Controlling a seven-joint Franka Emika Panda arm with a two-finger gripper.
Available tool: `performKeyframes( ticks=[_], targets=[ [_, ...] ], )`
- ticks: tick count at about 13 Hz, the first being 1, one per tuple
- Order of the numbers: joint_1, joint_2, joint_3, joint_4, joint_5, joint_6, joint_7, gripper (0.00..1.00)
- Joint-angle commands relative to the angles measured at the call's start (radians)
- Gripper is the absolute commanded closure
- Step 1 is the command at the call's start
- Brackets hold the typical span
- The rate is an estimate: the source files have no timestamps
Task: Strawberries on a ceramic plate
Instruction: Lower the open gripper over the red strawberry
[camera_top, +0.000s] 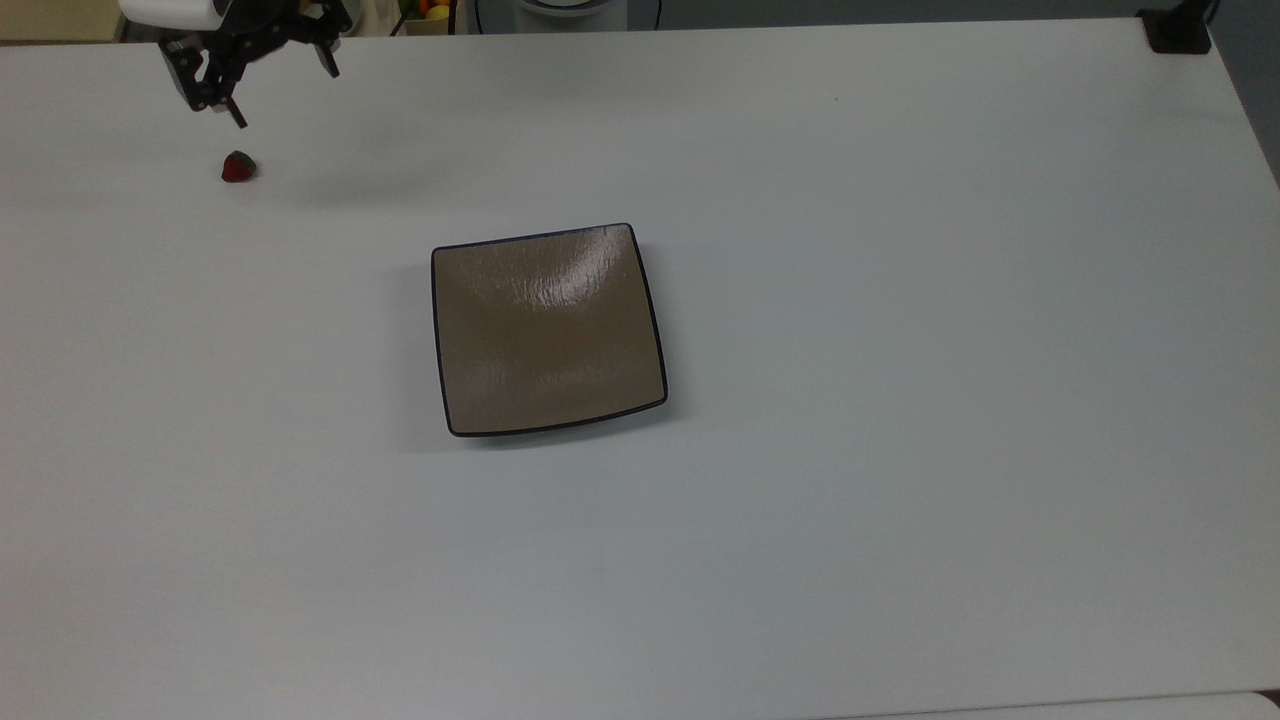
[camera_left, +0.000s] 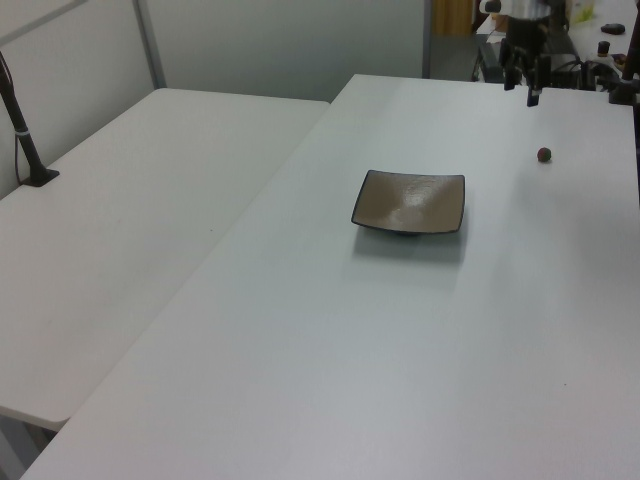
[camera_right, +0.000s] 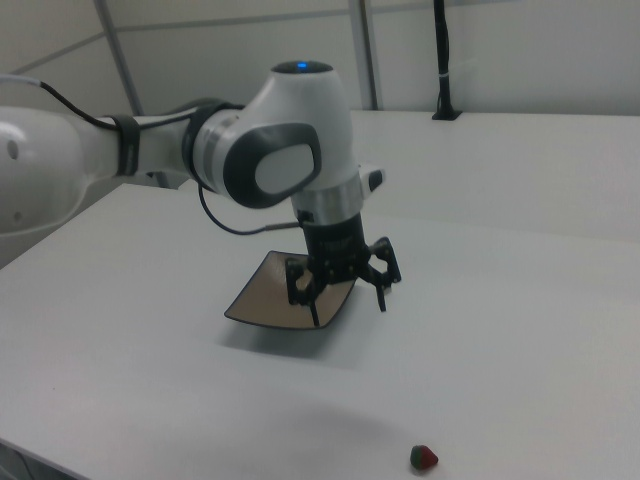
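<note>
Red strawberry (camera_top: 238, 167) alone on white worktop (camera_top: 900, 300), well apart from brown ceramic plate (camera_top: 547, 330), beyond plate's corner toward top view's upper left. Pincer (camera_top: 282, 90) spread wide, empty, hanging above near strawberry, likely readying a grasp. Right view reveals pincer (camera_right: 347, 313) height over strawberry (camera_right: 424, 458); top view flattens it.

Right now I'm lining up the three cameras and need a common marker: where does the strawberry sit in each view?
Top view: the strawberry lies on the table near the upper left, left of the ceramic plate.
Left view: far right side, up and right of the plate.
Right view: bottom edge, right of centre, nearer the camera than the plate.
Shared landmark: the square brown plate.
</note>
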Motion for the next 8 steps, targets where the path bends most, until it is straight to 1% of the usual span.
performKeyframes(
  ticks=[1, 4, 5, 6, 8],
  targets=[
    [0.006, 0.026, -0.034, -0.050, -0.029, 0.076, -0.027, 0.00],
    [-0.026, 0.050, -0.046, -0.071, -0.048, 0.103, -0.027, 0.00],
    [-0.029, 0.066, -0.065, -0.090, -0.049, 0.111, -0.028, 0.00],
    [-0.029, 0.072, -0.072, -0.096, -0.049, 0.128, -0.028, 0.00],
    [-0.031, 0.102, -0.091, -0.125, -0.049, 0.200, -0.028, 0.00]
  ],
)
